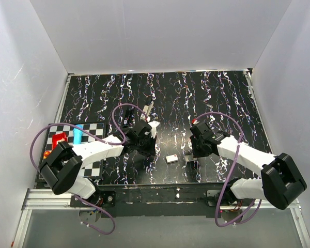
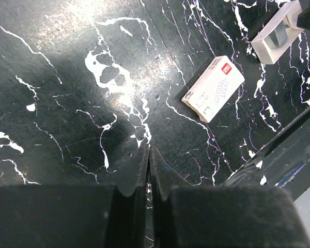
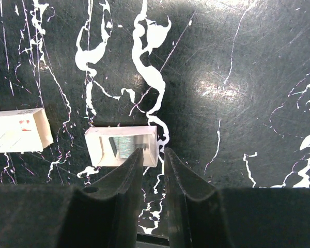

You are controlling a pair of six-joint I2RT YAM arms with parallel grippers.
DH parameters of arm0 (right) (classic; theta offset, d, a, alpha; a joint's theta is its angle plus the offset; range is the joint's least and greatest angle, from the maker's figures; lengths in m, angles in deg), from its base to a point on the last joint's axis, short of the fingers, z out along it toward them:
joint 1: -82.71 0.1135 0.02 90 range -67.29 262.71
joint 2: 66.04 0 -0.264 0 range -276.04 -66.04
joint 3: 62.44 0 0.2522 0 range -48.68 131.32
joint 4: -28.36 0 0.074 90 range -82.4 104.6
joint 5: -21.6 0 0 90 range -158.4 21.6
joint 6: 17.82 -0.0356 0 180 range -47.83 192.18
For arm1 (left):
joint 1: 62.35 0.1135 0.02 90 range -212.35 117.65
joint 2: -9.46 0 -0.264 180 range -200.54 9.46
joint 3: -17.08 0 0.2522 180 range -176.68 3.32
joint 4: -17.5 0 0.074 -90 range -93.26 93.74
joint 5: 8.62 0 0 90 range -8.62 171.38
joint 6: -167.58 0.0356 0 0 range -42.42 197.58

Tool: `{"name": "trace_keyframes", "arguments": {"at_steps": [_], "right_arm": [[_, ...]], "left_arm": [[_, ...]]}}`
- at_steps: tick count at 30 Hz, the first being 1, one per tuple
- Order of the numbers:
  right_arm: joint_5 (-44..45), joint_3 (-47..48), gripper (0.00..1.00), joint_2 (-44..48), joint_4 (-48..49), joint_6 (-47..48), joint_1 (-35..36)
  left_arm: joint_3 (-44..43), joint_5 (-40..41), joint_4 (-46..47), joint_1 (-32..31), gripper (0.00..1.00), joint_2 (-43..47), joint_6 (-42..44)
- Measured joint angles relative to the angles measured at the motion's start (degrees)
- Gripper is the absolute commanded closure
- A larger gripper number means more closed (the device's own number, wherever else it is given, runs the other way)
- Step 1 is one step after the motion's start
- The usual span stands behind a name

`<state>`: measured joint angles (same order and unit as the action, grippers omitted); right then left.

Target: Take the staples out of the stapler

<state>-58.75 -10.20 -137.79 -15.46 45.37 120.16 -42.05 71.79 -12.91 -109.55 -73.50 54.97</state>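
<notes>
On the black marbled tabletop (image 1: pixel 222 103) the job looks nearly done, judging by how things lie. The left gripper (image 2: pixel 149 155) hangs low over bare tabletop with its jaws pressed together on nothing. The right gripper (image 3: pixel 152 155) stands with only a narrow gap between its jaws, poised over one end of a small tray, and nothing shows pinched in that gap. The stapler (image 1: pixel 148 110) lies toward the middle of the tabletop, just beyond the left gripper and well apart from the right one, with neither gripper on it. It is too small in the top view to tell whether it is open or shut. Near the front edge lies an open-ended white box (image 2: pixel 213 88) with a red label, and beside it sits the open tray (image 3: pixel 98 150) holding a block of silvery staples (image 3: pixel 125 145). The staples appear to be out of the stapler already; putting the tray back in its box appears still to be done.
</notes>
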Motion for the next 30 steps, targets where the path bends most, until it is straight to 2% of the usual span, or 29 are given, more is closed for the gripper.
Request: {"name": "trace_keyframes", "arguments": {"at_steps": [7, 10, 15, 17, 18, 30], "right_arm": [[-0.6, 0.1, 0.71, -2.2, 0.1, 0.0, 0.0], [-0.8, 0.2, 0.75, -3.5, 0.2, 0.0, 0.0], [-1.0, 0.8, 0.88, -4.5, 0.2, 0.0, 0.0], [-1.0, 1.1, 0.97, -4.6, 0.1, 0.0, 0.0], [-1.0, 1.3, 0.99, -4.7, 0.1, 0.0, 0.0], [-0.2, 4.1, 0.99, -5.0, -0.7, 0.0, 0.0]], "left_arm": [[0.0, -0.4, 1.5, -0.7, 1.0, -2.4, -0.5], [0.0, -0.4, 2.0, -0.9, 1.0, -3.0, -0.5], [-0.1, -0.8, 2.4, -1.1, 1.0, -3.6, -0.5], [-0.2, -1.0, 2.8, -1.3, 1.0, -4.2, -0.5], [-0.2, -1.2, 2.9, -1.5, 1.0, -4.5, -0.5], [-0.2, -1.8, 3.9, -3.2, 1.0, -5.8, -0.6]]}}
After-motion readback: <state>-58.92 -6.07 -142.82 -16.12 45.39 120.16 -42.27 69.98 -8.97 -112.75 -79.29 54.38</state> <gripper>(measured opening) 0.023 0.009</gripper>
